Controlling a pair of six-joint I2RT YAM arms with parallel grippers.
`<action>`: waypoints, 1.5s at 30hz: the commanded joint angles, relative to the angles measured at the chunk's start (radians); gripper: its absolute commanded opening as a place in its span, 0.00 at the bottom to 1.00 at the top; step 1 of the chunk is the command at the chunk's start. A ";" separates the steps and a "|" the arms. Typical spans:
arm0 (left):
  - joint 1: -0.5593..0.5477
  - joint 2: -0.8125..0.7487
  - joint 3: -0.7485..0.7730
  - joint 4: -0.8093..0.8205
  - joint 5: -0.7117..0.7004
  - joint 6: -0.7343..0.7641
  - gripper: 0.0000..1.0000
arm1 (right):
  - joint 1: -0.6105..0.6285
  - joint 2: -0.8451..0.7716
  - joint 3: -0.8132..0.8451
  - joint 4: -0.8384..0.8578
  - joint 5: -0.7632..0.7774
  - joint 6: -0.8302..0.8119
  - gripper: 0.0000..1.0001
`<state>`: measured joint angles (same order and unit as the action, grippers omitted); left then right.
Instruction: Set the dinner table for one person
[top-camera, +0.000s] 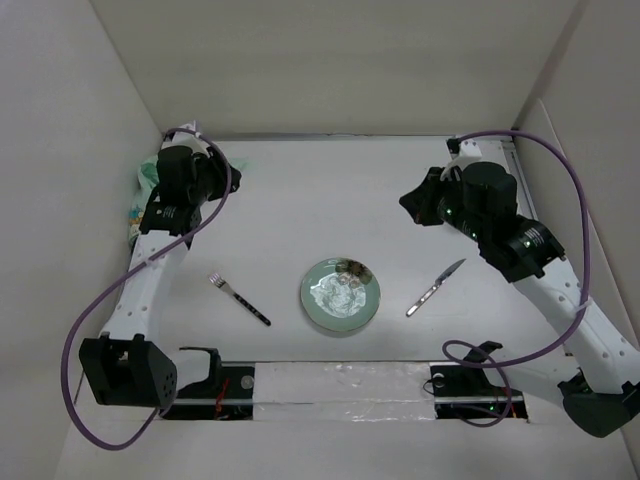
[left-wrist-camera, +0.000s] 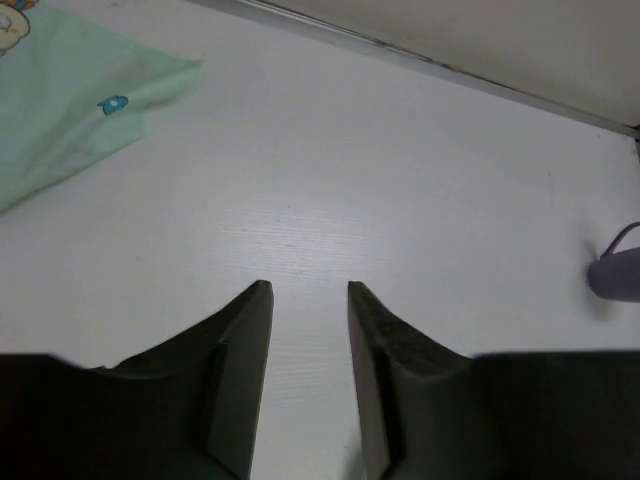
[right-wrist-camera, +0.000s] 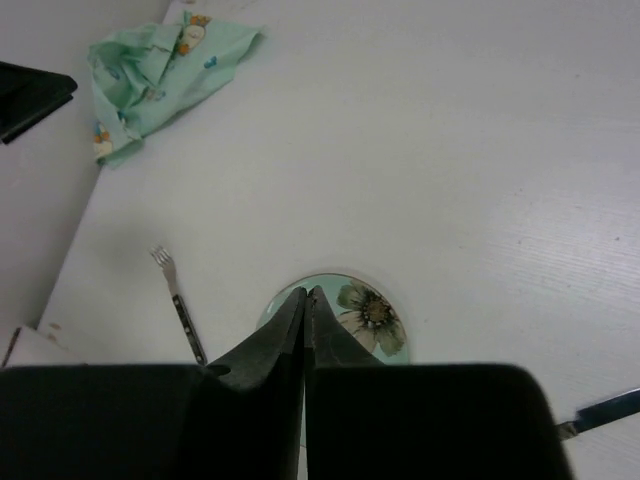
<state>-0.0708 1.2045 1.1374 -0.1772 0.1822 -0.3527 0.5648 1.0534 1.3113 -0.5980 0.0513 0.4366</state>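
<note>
— White walls box in the table (top-camera: 300, 200), a plain matte top running from the arm bases to the back wall, both arms above it. Plate (top-camera: 340, 295) sits near the front middle, fork (top-camera: 238, 299) to its left, knife (top-camera: 435, 287) to its right, each lying apart from the plate.

— And the mint cloth (right-wrist-camera: 165, 70)?

— Crumpled in the far left corner, by the side wall. Left gripper (left-wrist-camera: 308, 300) hangs near it, fingers spread with nothing between them, aimed at bare table with the cloth off to one side.

— So the cloth is the next pick, by your reading?

— By mine, yes. The gripper should swing toward the cloth, come down on a raised fold or loose edge rather than a flat patch, and pinch only fabric. Lift it clear before carrying, since dragging it could catch the fork.

— Right arm?

— Right gripper (right-wrist-camera: 305, 295) is pressed together and empty, high over the table's right side, looking down toward the plate. It has no part in this pick, I'd say.

— How does the table look up close?

— Flat and unmarked, with a faint grain under the wrist cameras and a soft sheen from the lights. Cloth would likely slide on it, so the pinch needs to be firm.
</note>
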 joint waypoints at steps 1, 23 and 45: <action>0.003 0.047 0.065 0.048 -0.059 0.038 0.27 | -0.026 -0.018 -0.001 0.056 -0.019 -0.004 0.00; -0.024 0.826 0.536 -0.062 -0.463 0.161 0.63 | -0.057 -0.075 -0.139 0.047 -0.125 0.011 0.51; 0.009 0.971 0.610 -0.010 -0.691 0.097 0.63 | -0.019 0.100 -0.044 -0.013 -0.149 -0.068 0.54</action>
<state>-0.0616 2.2059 1.7130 -0.2203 -0.4091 -0.2310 0.5316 1.1419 1.2129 -0.6079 -0.0864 0.3946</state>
